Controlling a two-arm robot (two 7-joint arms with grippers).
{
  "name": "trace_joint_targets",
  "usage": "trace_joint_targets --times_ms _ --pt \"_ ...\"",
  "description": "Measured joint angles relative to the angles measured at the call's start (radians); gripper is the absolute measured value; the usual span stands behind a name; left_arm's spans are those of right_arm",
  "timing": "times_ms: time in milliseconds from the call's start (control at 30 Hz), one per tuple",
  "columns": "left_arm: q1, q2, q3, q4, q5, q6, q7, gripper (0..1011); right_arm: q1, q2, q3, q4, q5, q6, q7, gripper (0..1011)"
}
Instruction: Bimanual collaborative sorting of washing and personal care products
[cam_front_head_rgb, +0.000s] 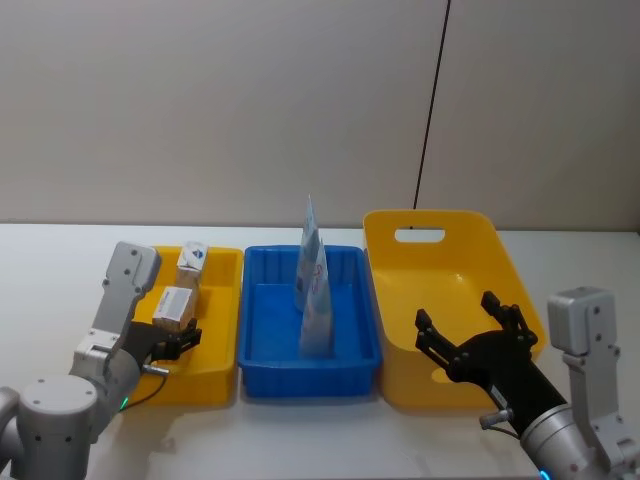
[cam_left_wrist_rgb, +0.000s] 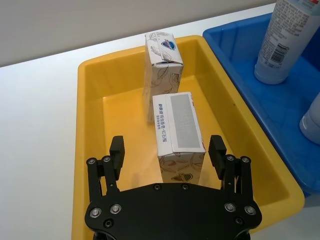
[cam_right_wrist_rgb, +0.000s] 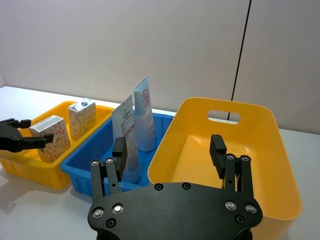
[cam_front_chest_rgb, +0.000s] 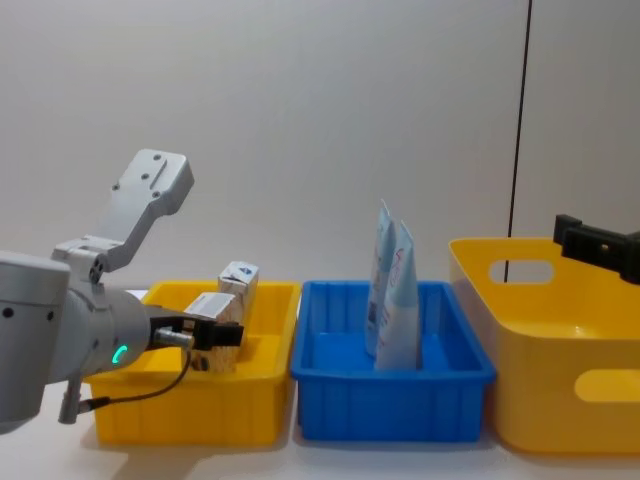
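Left of the blue bin (cam_front_head_rgb: 310, 377), the released left end effector (cam_left_wrist_rgb: 167, 149) straddles the near carton (cam_left_wrist_rgb: 179, 125); closing off-centre could topple it into the far carton (cam_left_wrist_rgb: 162, 60). Tubes (cam_front_head_rgb: 315, 300) stand inside the bin; the right end effector (cam_right_wrist_rgb: 167, 144), released, hangs right of it

Plain pale wall (cam_front_head_rgb: 200, 100) with a thin dark vertical line (cam_front_head_rgb: 432, 100), perhaps a seam, behind white table (cam_front_head_rgb: 60, 260)

Two cartons, near carton (cam_front_head_rgb: 174, 306), far carton (cam_front_head_rgb: 191, 264), two tubes, front tube (cam_front_head_rgb: 316, 318), back tube (cam_front_head_rgb: 309, 226), one blue bin (cam_front_head_rgb: 310, 381), two yellow bins, small yellow bin (cam_front_head_rgb: 222, 300), big yellow bin (cam_front_head_rgb: 455, 272).
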Motion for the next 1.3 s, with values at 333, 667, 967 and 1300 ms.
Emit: trace_joint_targets --times_ms 333,667,967,1300 --pt "-0.032 -0.019 -0.006 0.073 0.008 -0.034 -0.012 993 0.0 0.0 0.0 0.0 0.0 0.0 0.0 1000" --pt "-0.05 -0.033 -0.012 0.117 0.015 -0.054 -0.013 764 0.0 0.0 0.0 0.0 0.0 0.0 0.0 1000" --pt "-0.056 -0.04 -0.019 0.13 0.022 -0.059 -0.011 476 0.0 0.0 0.0 0.0 0.0 0.0 0.0 1000" --pt "-0.053 -0.04 -0.024 0.114 0.033 -0.061 -0.012 410 0.0 0.0 0.0 0.0 0.0 0.0 0.0 1000"
